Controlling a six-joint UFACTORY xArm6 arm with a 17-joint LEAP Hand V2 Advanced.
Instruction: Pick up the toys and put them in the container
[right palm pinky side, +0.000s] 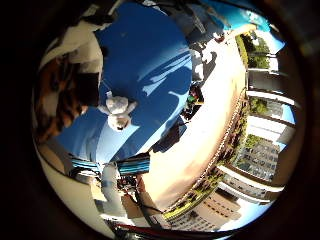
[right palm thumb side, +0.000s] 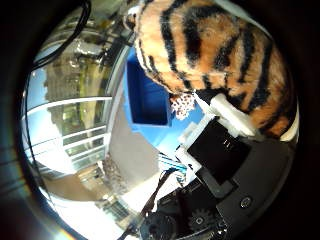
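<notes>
A tiger-striped plush toy (right palm thumb side: 225, 50) fills much of the right thumb side palm view, close against the palm. My right hand (right palm thumb side: 228, 145) has white and black fingers (right palm thumb side: 243, 115) curled against it and holds it. A blue container (right palm thumb side: 150, 100) lies below, with a small spotted toy (right palm thumb side: 182, 103) at its edge. In the right little finger side palm view the tiger toy (right palm pinky side: 58, 95) shows beside a white finger (right palm pinky side: 82, 50). A small white and grey plush toy (right palm pinky side: 118, 110) lies on a blue table top far below.
The blue table stands on a light tan floor (right palm pinky side: 205, 125). Blue striped items (right palm pinky side: 132, 165) stand by the table's edge. Large windows (right palm pinky side: 262, 130) with buildings outside run along one side.
</notes>
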